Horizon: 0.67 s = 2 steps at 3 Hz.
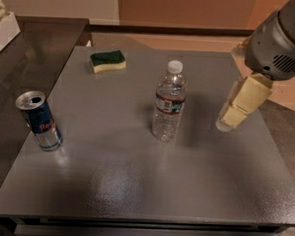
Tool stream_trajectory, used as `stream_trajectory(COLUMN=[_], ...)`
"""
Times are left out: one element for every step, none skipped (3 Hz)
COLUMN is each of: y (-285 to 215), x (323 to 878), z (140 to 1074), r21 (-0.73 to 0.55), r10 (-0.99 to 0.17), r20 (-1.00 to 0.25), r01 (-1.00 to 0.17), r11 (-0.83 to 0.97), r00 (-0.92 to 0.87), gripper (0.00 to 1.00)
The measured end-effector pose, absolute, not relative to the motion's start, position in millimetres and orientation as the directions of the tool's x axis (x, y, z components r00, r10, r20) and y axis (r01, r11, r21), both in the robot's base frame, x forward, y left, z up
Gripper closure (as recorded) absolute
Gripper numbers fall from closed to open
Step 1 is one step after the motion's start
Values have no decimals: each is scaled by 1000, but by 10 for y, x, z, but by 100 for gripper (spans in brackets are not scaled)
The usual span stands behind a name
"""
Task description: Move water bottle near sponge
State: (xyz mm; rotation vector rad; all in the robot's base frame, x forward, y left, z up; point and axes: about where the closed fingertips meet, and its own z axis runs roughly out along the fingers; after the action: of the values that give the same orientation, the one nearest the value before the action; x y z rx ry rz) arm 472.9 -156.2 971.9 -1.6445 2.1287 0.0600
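- Your gripper (pixel 230 120) hangs at the right side of the grey table (pixel 133 189), its pale cream end pointing down and to the left, with the tip well above the tabletop near the right edge.
- You cannot tell from this angle whether the gripper is apart or together; it holds nothing that you can see.
- Above it, the grey rounded arm housing (pixel 285 41) with a small vent grille fills the top right corner.
- The water bottle (pixel 169 104) stands upright to the left of your gripper, near but clearly apart from it, roughly in the middle of the table. It is clear and ribbed, with a white cap and a red, white and dark label band.
- The sponge (pixel 108 61) lies flat near the table's far left part, dark green face up over pale yellow foam. It sits well apart from the bottle, further back and to the left.
- An opened blue-and-silver drink can (pixel 39 121) stands near the left edge of the table, leaning slightly in the view, well apart from both the bottle and the sponge.
- Beyond the left edge you see a dark counter (pixel 37 38), with a white box (pixel 2 28) on it at the far left corner.
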Motion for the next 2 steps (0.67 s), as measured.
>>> stream_trajectory(y=[-1290, -1090], x=[4856, 4903], z=[9676, 9610], r21=[-217, -201], r10=[-883, -860], r20=[-434, -482], r01=[-930, -934], r11=[295, 294], r00=[-179, -167], gripper=[0, 0])
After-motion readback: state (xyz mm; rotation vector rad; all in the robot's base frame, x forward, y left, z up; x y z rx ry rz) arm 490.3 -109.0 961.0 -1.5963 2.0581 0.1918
